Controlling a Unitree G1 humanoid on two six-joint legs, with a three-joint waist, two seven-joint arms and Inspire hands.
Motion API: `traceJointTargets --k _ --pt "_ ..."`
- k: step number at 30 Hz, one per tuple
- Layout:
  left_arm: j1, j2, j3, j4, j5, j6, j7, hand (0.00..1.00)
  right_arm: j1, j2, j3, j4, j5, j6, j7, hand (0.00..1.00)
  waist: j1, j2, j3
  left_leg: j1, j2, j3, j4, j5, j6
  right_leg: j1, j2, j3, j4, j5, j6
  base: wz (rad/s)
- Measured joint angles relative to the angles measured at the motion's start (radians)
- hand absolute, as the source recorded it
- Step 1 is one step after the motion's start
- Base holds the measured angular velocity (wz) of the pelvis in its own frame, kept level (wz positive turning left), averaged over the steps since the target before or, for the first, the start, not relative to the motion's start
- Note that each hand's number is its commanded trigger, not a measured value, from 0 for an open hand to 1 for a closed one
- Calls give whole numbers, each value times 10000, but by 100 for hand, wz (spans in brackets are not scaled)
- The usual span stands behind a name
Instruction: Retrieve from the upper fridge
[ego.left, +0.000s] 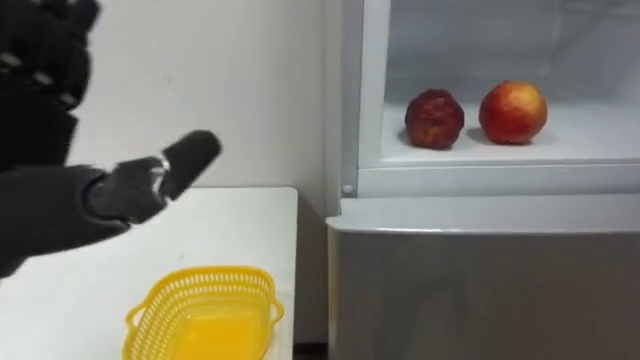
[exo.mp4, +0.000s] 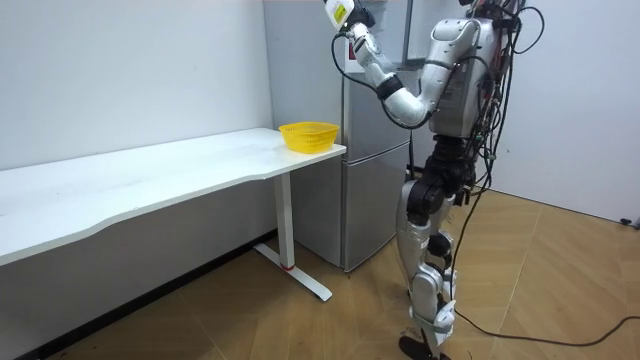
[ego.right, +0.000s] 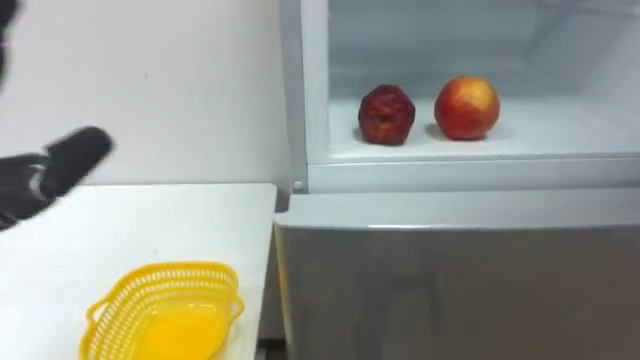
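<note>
The upper fridge compartment stands open. On its white shelf lie two fruits side by side: a dark red apple on the left and a brighter red-and-yellow apple on the right. My left hand, black, is raised at the left, well apart from the fruits. Its thumb points toward the fridge, its fingers reach up, and it holds nothing. In the room view I stand in front of the fridge with that hand lifted near the fridge's top.
A yellow mesh basket sits empty on the white table just left of the fridge. The closed lower fridge door fills the lower right. A white wall stands behind the table.
</note>
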Motion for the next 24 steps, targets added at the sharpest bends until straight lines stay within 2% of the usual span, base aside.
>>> traceJointTargets --k 4,7,8,9,10,11,13,14,17,22,24 --pt "567 0 697 262 374 -215 1364 0 189 -16 -163 -59 60 27 7 0 202 100 19 -3 -33 -122 -5 -2 0 -36 -34 -34 124 -73 24 9" --pt "1185 -9 1035 834 909 -272 2399 0 236 -7 -315 -75 92 224 5 0 176 169 13 -73 -67 -286 -31 -7 4 -90 -110 -243 231 -92 50 18" --pt "1612 -26 1005 1207 1073 -388 2672 0 232 -6 -270 -91 151 280 11 0 195 147 6 -69 -76 -329 -76 -10 6 -113 -125 -284 302 -112 47 9" --pt "2168 -112 1004 1639 1239 -398 2874 0 235 -6 -261 -99 154 368 19 0 229 193 -22 -31 -77 -333 -89 -10 6 -103 -124 -284 332 -112 43 4" --pt "2451 -175 1001 1866 1300 -377 2965 0 240 -5 -261 -102 152 413 20 0 224 200 -20 -11 -76 -334 -91 -11 6 -87 -122 -286 340 -115 40 0" --pt "2915 -377 984 2255 1403 -278 3213 0 201 1 -256 -129 139 429 20 0 206 207 -22 4 -75 -358 -89 -11 5 -83 -119 -293 371 -121 29 0" --pt "3426 -574 932 2776 1545 -189 3681 0 162 -2 -238 -134 112 445 25 0 186 169 -2 -6 -73 -445 -77 -12 2 -92 -123 -339 407 -136 7 6" --pt "3680 -657 912 3328 1739 -206 3894 0 147 -30 -239 -134 137 452 31 0 187 118 22 -17 -74 -543 -86 -15 -3 -68 -141 -415 400 -141 -1 13" --pt "4034 -791 559 4781 2067 -190 4459 0 129 -129 -248 -157 228 582 156 0 172 83 18 -52 -69 -665 -94 -18 -8 42 -157 -530 274 -137 0 16" --pt "4062 -861 -188 7764 1852 -189 4913 0 53 -180 -197 -315 255 629 365 0 220 80 20 -8 -69 -738 -88 -17 -6 77 -158 -571 273 -156 2 4" --pt "4050 -883 -767 9765 1845 -226 4848 0 116 -164 -188 -444 256 630 398 0 189 77 23 68 -69 -763 -177 -16 -5 109 -149 -564 270 -193 10 -2"
